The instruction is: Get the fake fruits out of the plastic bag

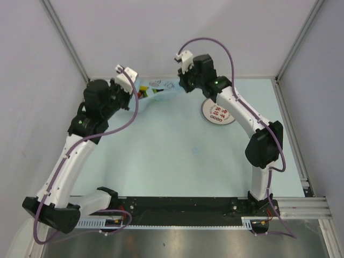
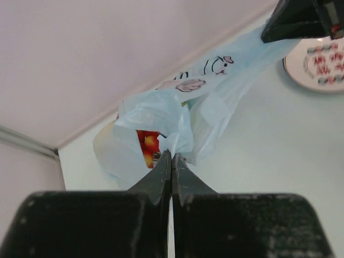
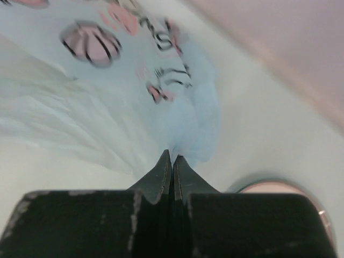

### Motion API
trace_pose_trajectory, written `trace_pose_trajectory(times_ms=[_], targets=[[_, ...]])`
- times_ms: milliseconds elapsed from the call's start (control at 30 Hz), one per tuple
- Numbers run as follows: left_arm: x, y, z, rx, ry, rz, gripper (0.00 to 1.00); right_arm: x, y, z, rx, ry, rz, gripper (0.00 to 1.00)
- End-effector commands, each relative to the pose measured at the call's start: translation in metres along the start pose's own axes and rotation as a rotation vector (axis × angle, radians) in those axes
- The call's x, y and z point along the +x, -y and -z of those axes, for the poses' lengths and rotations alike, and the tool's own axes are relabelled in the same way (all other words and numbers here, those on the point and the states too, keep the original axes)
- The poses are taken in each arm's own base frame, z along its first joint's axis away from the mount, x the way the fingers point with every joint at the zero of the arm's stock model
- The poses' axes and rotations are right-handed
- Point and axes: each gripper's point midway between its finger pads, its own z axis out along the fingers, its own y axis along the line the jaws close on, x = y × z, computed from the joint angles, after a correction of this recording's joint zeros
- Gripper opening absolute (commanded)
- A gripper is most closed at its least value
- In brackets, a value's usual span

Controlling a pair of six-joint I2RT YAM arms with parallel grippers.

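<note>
The light-blue plastic bag point(image 1: 160, 87) hangs stretched between my two grippers near the far wall. My left gripper point(image 1: 134, 92) is shut on a fold of the plastic bag point(image 2: 161, 115) at its bulging end. Fake fruits point(image 2: 149, 148), red and yellow, show through the film just beyond the left gripper point(image 2: 172, 156); they appear in the top view as small coloured pieces point(image 1: 142, 91). My right gripper point(image 1: 183, 86) is shut on the other, printed end of the bag point(image 3: 134, 102), its fingertips point(image 3: 173, 156) pinching the plastic. Other fruits are hidden inside the bag.
A round white plate point(image 1: 217, 112) with red lettering lies on the table under the right arm's forearm, also seen as the plate point(image 2: 317, 64) in the left wrist view. The back wall and its metal corner posts stand close behind the bag.
</note>
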Motion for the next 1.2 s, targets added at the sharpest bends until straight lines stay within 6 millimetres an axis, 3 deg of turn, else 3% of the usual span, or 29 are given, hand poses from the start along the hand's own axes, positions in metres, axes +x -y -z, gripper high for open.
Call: trace_pose_trajectory(times_ms=[0,33,67,133,167,200,300,333,367,400,433,467,500,567,600,633,700,733,900,1033,1167], targets=[[0.059,0.023,0.009,0.044,-0.070,0.027,0.00,0.057,-0.013,0.004,-0.028,-0.096,-0.083,0.00],[0.093,0.036,0.007,0.073,-0.141,0.041,0.00,0.080,-0.018,0.002,-0.035,-0.143,-0.082,0.00],[0.104,0.042,0.008,0.085,-0.166,0.056,0.00,0.087,-0.021,0.003,-0.039,-0.159,-0.083,0.00],[0.123,0.053,0.014,0.111,-0.216,0.098,0.00,0.091,-0.026,0.011,-0.072,-0.176,-0.097,0.17],[0.124,0.056,0.017,0.120,-0.221,0.109,0.00,0.087,-0.027,0.015,-0.080,-0.170,-0.106,0.30],[0.125,0.057,0.019,0.125,-0.227,0.124,0.00,0.081,-0.025,0.021,-0.078,-0.156,-0.117,0.52],[0.118,0.054,0.020,0.106,-0.209,0.142,0.03,0.048,0.003,0.047,-0.024,-0.073,-0.193,0.74],[0.112,0.051,0.019,0.096,-0.199,0.145,0.16,0.040,0.010,0.058,-0.019,-0.053,-0.215,0.80],[0.111,0.051,0.017,0.098,-0.203,0.150,0.29,0.040,0.032,0.067,0.013,-0.042,-0.248,0.81],[0.110,0.050,0.016,0.094,-0.211,0.165,0.42,0.045,0.039,0.070,0.011,-0.050,-0.246,0.84],[0.101,0.047,0.016,0.086,-0.200,0.173,0.66,0.055,0.047,0.073,0.019,-0.076,-0.229,0.84],[0.101,0.048,0.012,0.097,-0.212,0.181,0.73,0.068,0.056,0.074,0.042,-0.106,-0.202,0.83],[0.099,0.051,0.013,0.111,-0.218,0.194,0.75,0.099,0.067,0.074,0.063,-0.182,-0.109,0.83],[0.083,0.051,0.013,0.130,-0.184,0.208,0.77,0.140,0.090,0.074,0.159,-0.282,-0.005,0.81],[0.076,0.049,0.013,0.124,-0.161,0.221,0.77,0.176,0.094,0.072,0.171,-0.354,0.049,0.77],[0.068,0.046,0.013,0.114,-0.140,0.225,0.79,0.194,0.105,0.074,0.196,-0.406,0.147,0.76],[0.057,0.039,0.011,0.090,-0.116,0.232,0.81,0.218,0.112,0.070,0.202,-0.442,0.228,0.73],[0.052,0.036,0.011,0.082,-0.109,0.231,0.81,0.240,0.109,0.072,0.170,-0.479,0.284,0.73],[0.029,0.023,0.009,0.056,-0.067,0.193,0.82,0.244,0.106,0.069,0.159,-0.419,0.418,0.73],[0.025,0.019,0.003,0.046,-0.060,0.182,0.82,0.255,0.095,0.065,0.115,-0.424,0.493,0.72],[0.024,0.016,-0.001,0.035,-0.056,0.169,0.82,0.283,0.088,0.056,0.092,-0.465,0.595,0.70]])
